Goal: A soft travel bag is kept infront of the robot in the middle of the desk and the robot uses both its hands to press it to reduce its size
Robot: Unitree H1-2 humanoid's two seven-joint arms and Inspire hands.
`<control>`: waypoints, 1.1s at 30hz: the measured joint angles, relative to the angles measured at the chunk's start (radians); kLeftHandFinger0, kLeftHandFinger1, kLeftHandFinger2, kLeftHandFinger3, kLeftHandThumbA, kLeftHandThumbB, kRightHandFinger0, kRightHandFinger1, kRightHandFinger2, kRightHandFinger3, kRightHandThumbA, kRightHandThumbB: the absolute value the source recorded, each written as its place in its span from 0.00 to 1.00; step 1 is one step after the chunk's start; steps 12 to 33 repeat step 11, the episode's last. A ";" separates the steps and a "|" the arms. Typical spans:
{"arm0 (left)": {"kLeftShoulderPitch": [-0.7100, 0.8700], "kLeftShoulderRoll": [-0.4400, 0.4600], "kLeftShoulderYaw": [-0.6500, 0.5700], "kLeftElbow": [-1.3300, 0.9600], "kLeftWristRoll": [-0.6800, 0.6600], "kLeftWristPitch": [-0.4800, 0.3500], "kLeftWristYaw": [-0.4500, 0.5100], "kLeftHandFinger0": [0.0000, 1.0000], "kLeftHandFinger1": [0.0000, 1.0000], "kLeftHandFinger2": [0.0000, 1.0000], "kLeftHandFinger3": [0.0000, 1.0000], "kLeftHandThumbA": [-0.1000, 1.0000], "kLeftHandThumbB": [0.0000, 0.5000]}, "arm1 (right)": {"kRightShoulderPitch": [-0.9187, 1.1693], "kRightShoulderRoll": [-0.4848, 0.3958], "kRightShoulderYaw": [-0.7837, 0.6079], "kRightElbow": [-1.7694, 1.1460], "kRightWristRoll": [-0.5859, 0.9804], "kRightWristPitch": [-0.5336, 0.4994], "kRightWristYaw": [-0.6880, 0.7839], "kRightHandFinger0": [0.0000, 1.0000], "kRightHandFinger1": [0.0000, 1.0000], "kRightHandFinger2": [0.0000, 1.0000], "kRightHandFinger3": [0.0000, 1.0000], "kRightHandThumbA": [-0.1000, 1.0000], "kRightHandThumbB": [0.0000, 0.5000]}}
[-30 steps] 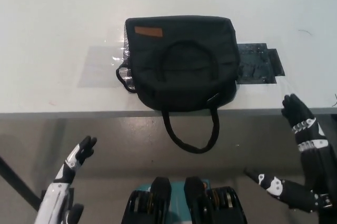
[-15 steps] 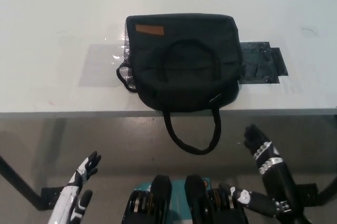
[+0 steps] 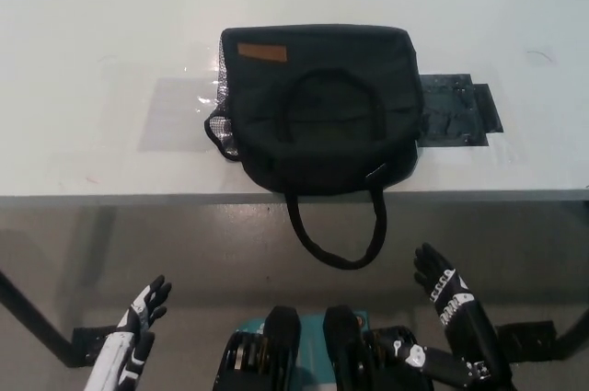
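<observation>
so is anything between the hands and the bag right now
No object lies between them. The travel bag sits on the desk, and both hands, left hand and right hand, hang open below the desk's near edge, well short of it.

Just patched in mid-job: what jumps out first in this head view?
A soft black fabric travel bag with an orange patch lies in the middle of the white desk, one loop handle hanging over the near edge. Both hands are low, below the desk edge and off the bag: the white left hand at lower left, the black right hand at lower right, fingers spread.
</observation>
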 measured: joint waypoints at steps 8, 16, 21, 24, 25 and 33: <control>0.002 -0.010 0.010 0.004 -0.003 0.000 -0.013 1.00 1.00 1.00 1.00 1.00 0.43 | -0.001 0.005 -0.007 0.001 0.001 -0.003 0.000 1.00 1.00 1.00 1.00 1.00 0.41; 0.002 -0.011 0.017 0.007 -0.005 0.000 -0.014 1.00 1.00 1.00 1.00 1.00 0.42 | -0.001 0.005 -0.012 0.001 0.001 -0.004 0.000 1.00 1.00 1.00 1.00 1.00 0.41; 0.002 -0.011 0.017 0.007 -0.005 0.000 -0.014 1.00 1.00 1.00 1.00 1.00 0.42 | -0.001 0.005 -0.012 0.001 0.001 -0.004 0.000 1.00 1.00 1.00 1.00 1.00 0.41; 0.002 -0.011 0.017 0.007 -0.005 0.000 -0.014 1.00 1.00 1.00 1.00 1.00 0.42 | -0.001 0.005 -0.012 0.001 0.001 -0.004 0.000 1.00 1.00 1.00 1.00 1.00 0.41; 0.002 -0.011 0.017 0.007 -0.005 0.000 -0.014 1.00 1.00 1.00 1.00 1.00 0.42 | -0.001 0.005 -0.012 0.001 0.001 -0.004 0.000 1.00 1.00 1.00 1.00 1.00 0.41; 0.002 -0.011 0.017 0.007 -0.005 0.000 -0.014 1.00 1.00 1.00 1.00 1.00 0.42 | -0.001 0.005 -0.012 0.001 0.001 -0.004 0.000 1.00 1.00 1.00 1.00 1.00 0.41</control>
